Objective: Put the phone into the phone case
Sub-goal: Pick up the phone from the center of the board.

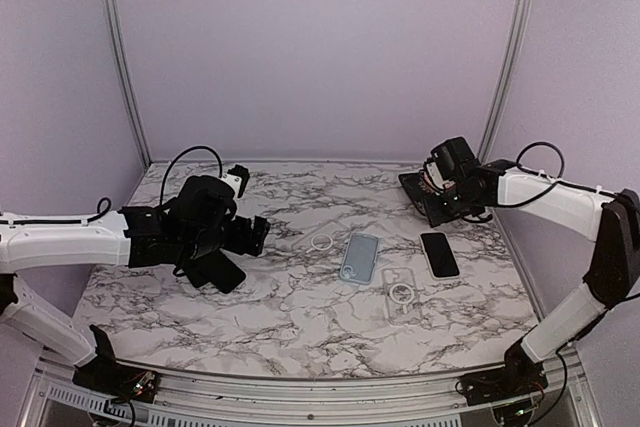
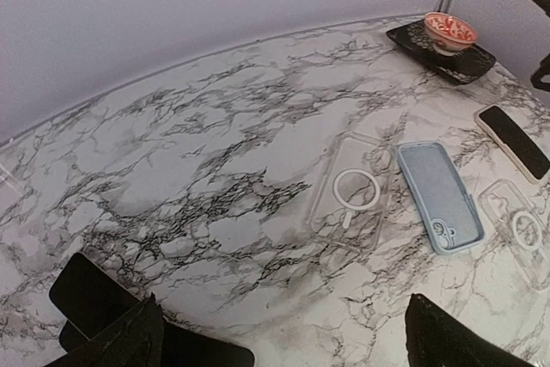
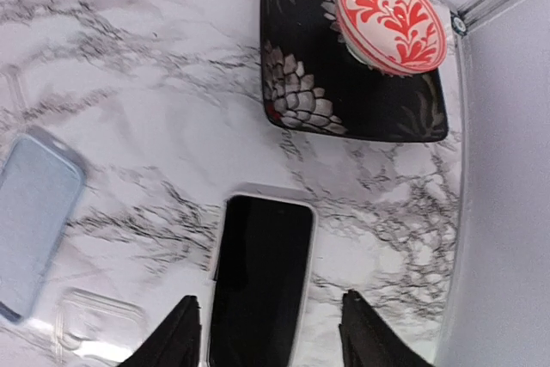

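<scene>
Approach phase here: the phone [image 3: 262, 274] lies flat on the marble table [image 1: 300, 337] near its right edge, just in front of the black tray [image 3: 301, 83], and not in any case yet. The right gripper [image 3: 268, 320] hovers above it, jaws parted, nothing held. The left gripper [image 2: 284, 328] is spread wide and empty, well off to the left. The next move, I'd say, calls for the right arm to drop, pinch the phone's long edges and carry it to a case. Count: one phone; three cases, the blue case [image 1: 359, 257], the far clear case [image 1: 322, 242] and the near clear case [image 1: 399, 292]; one tray; one red-patterned bowl [image 3: 391, 19]. I can't identify the dark flat shape [image 2: 86, 294] under the left gripper.
</scene>
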Motion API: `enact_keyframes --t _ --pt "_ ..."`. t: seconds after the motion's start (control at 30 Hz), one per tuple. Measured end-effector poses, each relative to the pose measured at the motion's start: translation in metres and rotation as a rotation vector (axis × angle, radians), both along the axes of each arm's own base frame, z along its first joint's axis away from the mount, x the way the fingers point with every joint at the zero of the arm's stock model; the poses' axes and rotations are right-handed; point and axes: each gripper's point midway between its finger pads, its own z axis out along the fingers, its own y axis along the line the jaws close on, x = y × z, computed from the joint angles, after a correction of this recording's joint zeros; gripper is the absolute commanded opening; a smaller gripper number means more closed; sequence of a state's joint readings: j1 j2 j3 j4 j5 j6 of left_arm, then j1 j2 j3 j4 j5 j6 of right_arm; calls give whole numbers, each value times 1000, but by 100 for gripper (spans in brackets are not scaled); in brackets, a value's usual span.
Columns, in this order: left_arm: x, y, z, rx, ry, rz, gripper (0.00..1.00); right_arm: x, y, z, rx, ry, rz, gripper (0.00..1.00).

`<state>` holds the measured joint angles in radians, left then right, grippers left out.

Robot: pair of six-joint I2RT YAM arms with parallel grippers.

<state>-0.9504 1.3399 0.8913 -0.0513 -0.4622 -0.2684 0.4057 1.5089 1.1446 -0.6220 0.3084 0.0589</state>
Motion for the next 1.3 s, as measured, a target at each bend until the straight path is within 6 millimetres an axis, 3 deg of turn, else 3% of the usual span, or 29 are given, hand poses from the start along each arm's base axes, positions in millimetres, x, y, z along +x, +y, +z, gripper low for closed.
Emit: enact_keyframes --t 0.1,0.2,0.3,0.5,0.63,0.7,0.8,0.9,1.03,1.13,1.23,1.3 --pt "20 37 -26 -30 109 167 99 -8 46 5 -21 -51 107 97" --pt "29 82 -50 -77 194 345 99 -22 99 1 -32 -72 238 99" --pt "21 109 -70 -158 253 452 99 -36 158 -8 -23 -69 372 99" --pt "-9 127 -101 -370 296 483 88 -60 289 -7 183 -82 654 99" --pt "-11 140 -111 -468 290 511 78 -69 360 -4 306 -86 781 98" --pt "-7 139 -113 -498 302 508 74 -76 379 -10 339 -74 822 98" --pt "1 128 -120 -538 345 485 63 -84 388 -22 371 -43 855 97" --pt "0 119 -137 -557 412 470 54 -87 395 -28 412 -25 882 90" --pt "0 110 -146 -588 451 449 53 -80 423 -40 463 -2 904 69" --pt "1 106 -146 -605 458 434 53 -73 438 -53 512 25 895 61" --pt "1 104 -145 -619 463 430 53 -65 436 -75 548 75 852 50" --pt "1 103 -144 -634 465 431 54 -55 432 -91 568 106 807 49"
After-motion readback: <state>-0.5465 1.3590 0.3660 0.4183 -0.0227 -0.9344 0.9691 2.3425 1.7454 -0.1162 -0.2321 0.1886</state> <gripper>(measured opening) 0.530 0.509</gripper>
